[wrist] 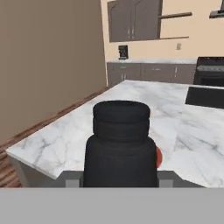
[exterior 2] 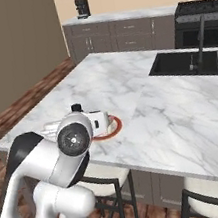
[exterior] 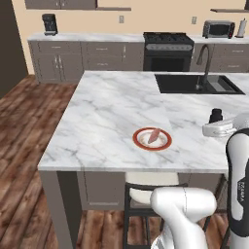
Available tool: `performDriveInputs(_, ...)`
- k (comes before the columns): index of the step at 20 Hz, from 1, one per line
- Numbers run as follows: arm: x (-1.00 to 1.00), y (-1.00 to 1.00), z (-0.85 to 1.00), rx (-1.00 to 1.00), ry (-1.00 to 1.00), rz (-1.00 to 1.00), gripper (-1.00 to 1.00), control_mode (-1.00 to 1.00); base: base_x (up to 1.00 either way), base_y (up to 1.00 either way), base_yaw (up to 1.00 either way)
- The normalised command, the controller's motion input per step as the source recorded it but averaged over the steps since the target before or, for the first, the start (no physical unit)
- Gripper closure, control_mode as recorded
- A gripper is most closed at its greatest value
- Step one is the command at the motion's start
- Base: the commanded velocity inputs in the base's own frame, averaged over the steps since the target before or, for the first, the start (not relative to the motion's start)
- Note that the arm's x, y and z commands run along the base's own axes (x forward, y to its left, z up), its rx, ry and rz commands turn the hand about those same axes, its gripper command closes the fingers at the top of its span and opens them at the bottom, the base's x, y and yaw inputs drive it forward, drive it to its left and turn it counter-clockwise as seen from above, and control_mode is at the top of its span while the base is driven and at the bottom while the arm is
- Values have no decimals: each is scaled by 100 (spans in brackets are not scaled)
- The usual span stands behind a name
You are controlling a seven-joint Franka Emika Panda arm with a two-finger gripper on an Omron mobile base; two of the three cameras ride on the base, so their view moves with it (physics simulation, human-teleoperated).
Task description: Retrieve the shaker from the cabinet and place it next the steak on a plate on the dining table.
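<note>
The small black shaker (wrist: pixel 120 146) was held tight in the gripper (exterior: pixel 216 127), at the right of the left base view. It should be carried slowly left and set down upright beside the steak (exterior: pixel 154 135) on the plate (exterior: pixel 166 144).

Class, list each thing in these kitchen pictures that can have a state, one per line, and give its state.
Small black cylindrical shaker: upright, held above the marble.
Robot's hand: shut on the shaker.
Pinkish-red steak: lying on the plate.
Round red-rimmed white plate: flat on the island.
White marble dining table: bearing the plate.
</note>
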Motion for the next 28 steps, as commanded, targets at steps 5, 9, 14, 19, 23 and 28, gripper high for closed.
performDriveInputs(5,79,-47,-38,4,6,43,100,-100,0,0,0)
performDriveInputs(9,54,-5,-64,3,-13,42,100,-100,0,0,0)
performDriveInputs(14,72,-4,-69,3,-10,36,100,-100,0,0,0)
performDriveInputs(19,100,-3,-42,11,13,21,100,-100,0,0,0)
performDriveInputs(23,100,-31,-28,8,17,13,100,-100,0,0,0)
performDriveInputs(28,74,-54,-17,11,1,18,100,-100,0,0,0)
